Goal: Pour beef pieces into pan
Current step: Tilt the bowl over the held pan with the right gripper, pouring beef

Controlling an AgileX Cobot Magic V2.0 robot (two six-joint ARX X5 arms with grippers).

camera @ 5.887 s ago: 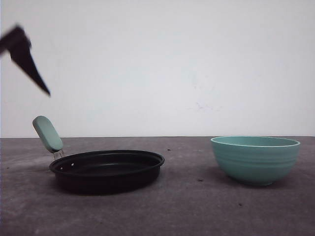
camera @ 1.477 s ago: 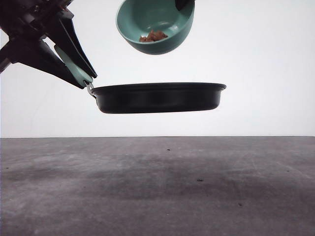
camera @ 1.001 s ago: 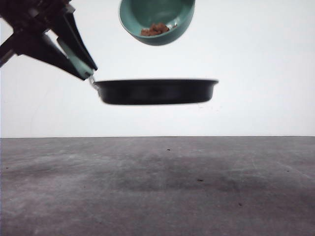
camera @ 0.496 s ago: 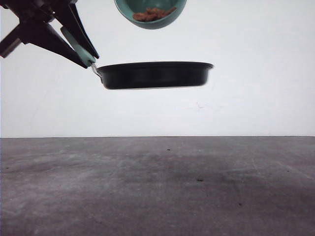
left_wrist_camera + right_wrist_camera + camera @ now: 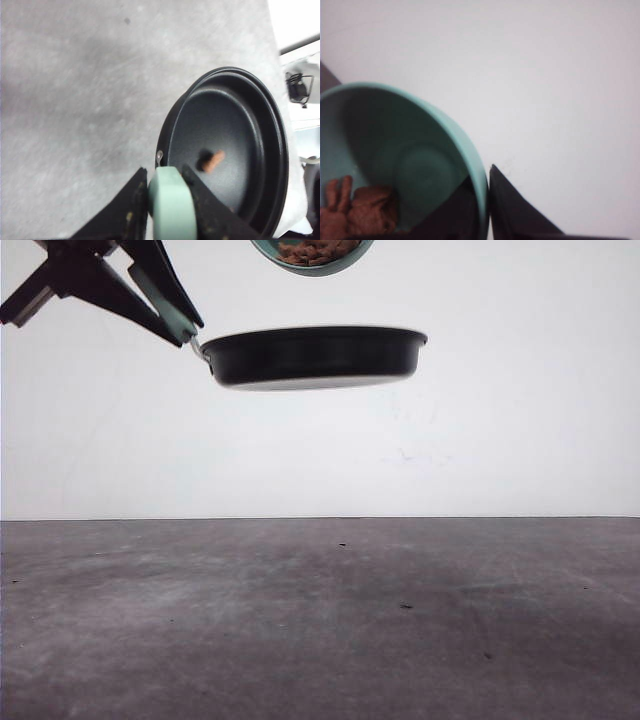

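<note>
The black pan point(image 5: 315, 355) hangs level high above the table, my left gripper point(image 5: 180, 325) shut on its mint-green handle point(image 5: 171, 205). In the left wrist view one reddish-brown beef piece point(image 5: 214, 161) lies on the pan's floor point(image 5: 240, 135). Above the pan, cut by the top edge, the teal bowl point(image 5: 312, 262) is tipped toward the camera with beef pieces point(image 5: 315, 250) heaped at its lower lip. My right gripper point(image 5: 487, 187) is shut on the bowl's rim point(image 5: 470, 150), one finger inside and one outside. Beef pieces point(image 5: 355, 210) sit low in the bowl.
The grey table point(image 5: 320, 620) lies far below both held things, with a white wall behind it. In the left wrist view the table's edge and some cabling point(image 5: 299, 87) show beyond the pan.
Pan and bowl have both risen over the last second, the bowl partly leaving the top of the front view. The bowl is tipped further and the beef has slid to its lip.
</note>
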